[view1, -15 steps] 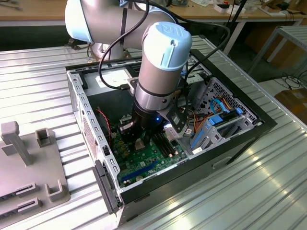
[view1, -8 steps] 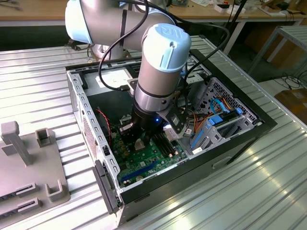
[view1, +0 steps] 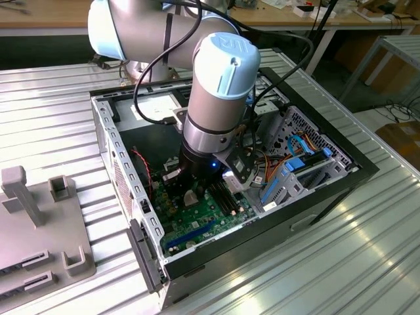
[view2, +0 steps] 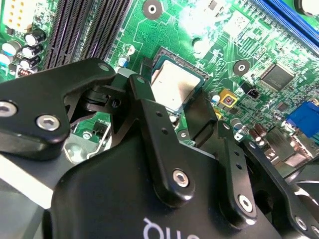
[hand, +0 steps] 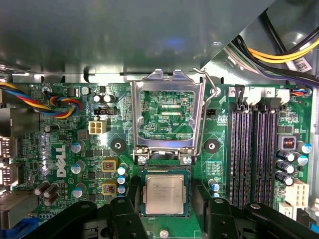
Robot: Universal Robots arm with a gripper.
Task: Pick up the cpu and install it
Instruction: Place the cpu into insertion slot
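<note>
Cpu in socket, claw spread
The cpu lies flat between the claw's parted fingers; in the exterior view the claw hangs at the arm's 6 o'clock, inside the case.

the cpu lies in the socket on the motherboard, between my fingers, memory slots beside.

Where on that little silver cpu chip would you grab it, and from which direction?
By two opposite thin edges, from straight above. The cpu lies flat in its socket, so underneath is unreachable; the hinged metal frame stands open along one side, so take the sides the gripper straddles.
</note>
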